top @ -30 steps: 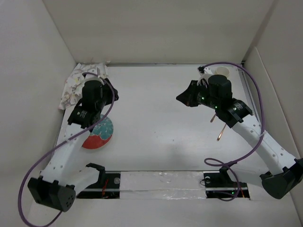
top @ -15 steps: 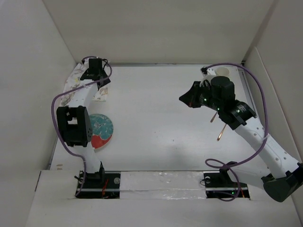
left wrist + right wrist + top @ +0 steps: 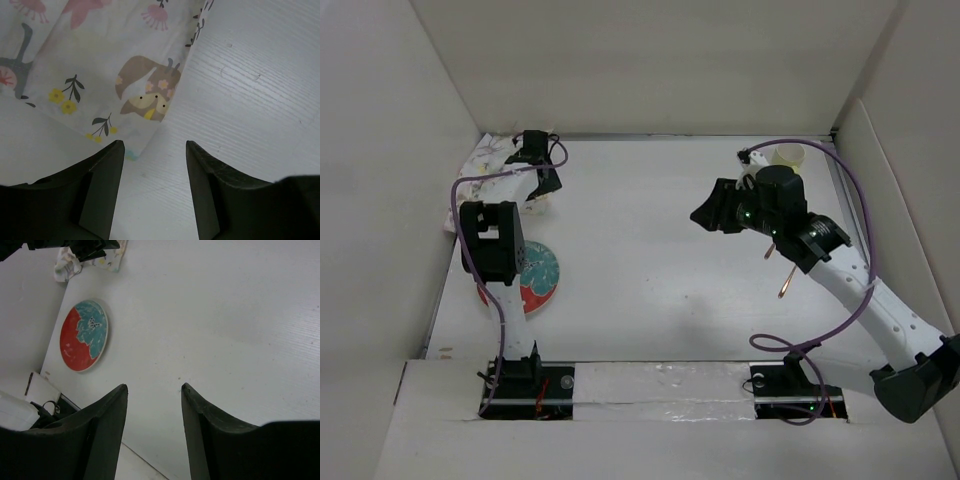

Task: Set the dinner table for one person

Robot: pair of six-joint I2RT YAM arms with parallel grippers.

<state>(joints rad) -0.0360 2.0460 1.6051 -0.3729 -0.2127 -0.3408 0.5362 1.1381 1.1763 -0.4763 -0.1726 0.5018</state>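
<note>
White cloth mat (image 3: 100,55), printed with animals, lies bunched at the upper left of the dinner table (image 3: 650,270). The left gripper (image 3: 154,146) hovers at the mat's edge, jaws wide and empty. It should lower squarely and pinch the hem only. The right gripper (image 3: 154,387) is also wide and empty.

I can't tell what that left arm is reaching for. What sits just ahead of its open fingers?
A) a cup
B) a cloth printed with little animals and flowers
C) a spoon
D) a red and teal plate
B: the left wrist view shows the printed cloth mat, its edge just ahead of the open left gripper; the red and teal plate lies elsewhere, nearer the arm bases.
</note>
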